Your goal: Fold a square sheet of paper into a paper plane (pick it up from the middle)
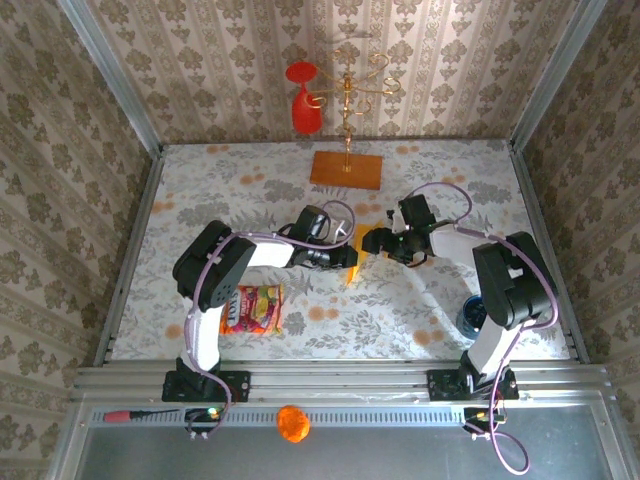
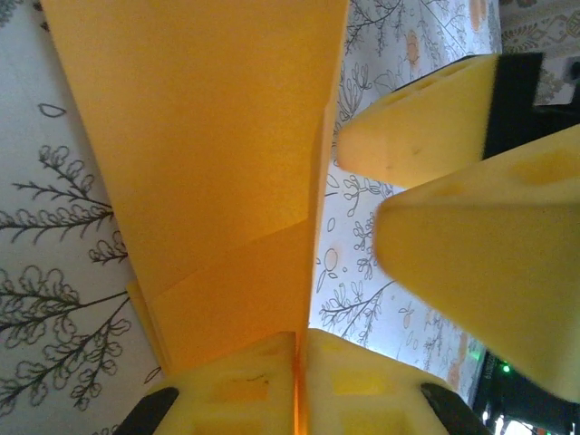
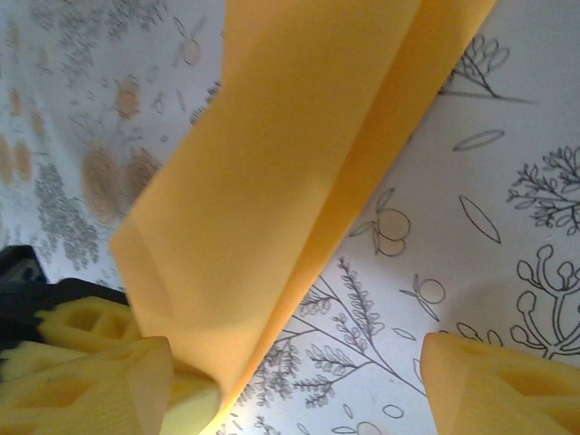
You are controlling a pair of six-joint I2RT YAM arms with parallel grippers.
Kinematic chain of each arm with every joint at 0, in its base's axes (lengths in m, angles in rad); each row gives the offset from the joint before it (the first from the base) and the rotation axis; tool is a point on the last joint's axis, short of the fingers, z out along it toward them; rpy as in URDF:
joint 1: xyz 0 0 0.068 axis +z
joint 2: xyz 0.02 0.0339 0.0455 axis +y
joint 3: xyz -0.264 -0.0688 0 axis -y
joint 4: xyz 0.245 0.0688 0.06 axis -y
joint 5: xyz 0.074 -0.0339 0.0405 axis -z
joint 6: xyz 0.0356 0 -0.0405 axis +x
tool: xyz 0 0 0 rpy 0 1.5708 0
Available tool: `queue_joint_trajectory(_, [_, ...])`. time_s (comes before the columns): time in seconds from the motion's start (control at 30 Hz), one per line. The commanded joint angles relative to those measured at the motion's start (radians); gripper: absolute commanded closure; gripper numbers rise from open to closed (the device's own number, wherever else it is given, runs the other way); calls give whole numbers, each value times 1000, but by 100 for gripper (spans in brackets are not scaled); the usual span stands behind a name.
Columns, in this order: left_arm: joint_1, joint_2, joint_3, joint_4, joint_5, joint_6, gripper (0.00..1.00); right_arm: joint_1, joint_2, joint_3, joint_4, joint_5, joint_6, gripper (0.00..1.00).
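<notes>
The square sheet of paper (image 1: 361,256), yellow-orange and folded into layers, hangs between my two grippers above the mid-table. My left gripper (image 2: 300,362) is shut on its lower edge, and the folded paper (image 2: 208,154) rises from the closed pads with a crease showing. My right gripper (image 3: 308,390) is open, its fingers wide apart. The paper (image 3: 290,154) drapes against its left finger (image 3: 136,385), while the right finger (image 3: 503,385) stands clear over the tablecloth. In the top view the left gripper (image 1: 345,258) and the right gripper (image 1: 386,243) nearly meet. The right gripper's fingers (image 2: 426,122) show beside the paper.
A brownish-orange board (image 1: 346,169) with a gold stand and a hanging red glass (image 1: 303,100) sits at the back. A snack packet (image 1: 254,308) lies by the left arm's base. A blue object (image 1: 472,316) sits behind the right arm. An orange ball (image 1: 292,422) rests on the front rail.
</notes>
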Motion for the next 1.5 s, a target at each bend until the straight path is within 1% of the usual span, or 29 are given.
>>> queue_joint_trajectory(0.0, [8,21,27,-20,45,17,89,-4,31,38,-50,-26,-55,27])
queue_joint_trajectory(0.1, [8,24,33,-24,64,12,89,-8,43,47,-48,-32,-60,27])
queue_joint_trajectory(0.27, [14,38,40,-25,94,-1,89,-16,56,43,-15,-76,-57,27])
queue_joint_trajectory(0.53, [17,55,43,-18,108,-10,89,-22,75,29,15,-68,-30,25])
queue_joint_trajectory(0.77, [18,49,42,-15,112,-9,88,-19,101,52,-50,27,-25,26])
queue_joint_trajectory(0.87, [18,49,43,-12,113,-10,87,-5,123,74,-90,91,-15,26])
queue_joint_trajectory(1.03, [19,40,36,-12,112,-9,84,15,155,100,-145,177,29,27])
queue_joint_trajectory(1.23, [18,8,14,-8,103,-6,73,35,197,138,-214,245,58,29])
queue_joint_trajectory(1.47, [21,-70,-40,-45,41,17,68,37,207,147,-227,261,70,30])
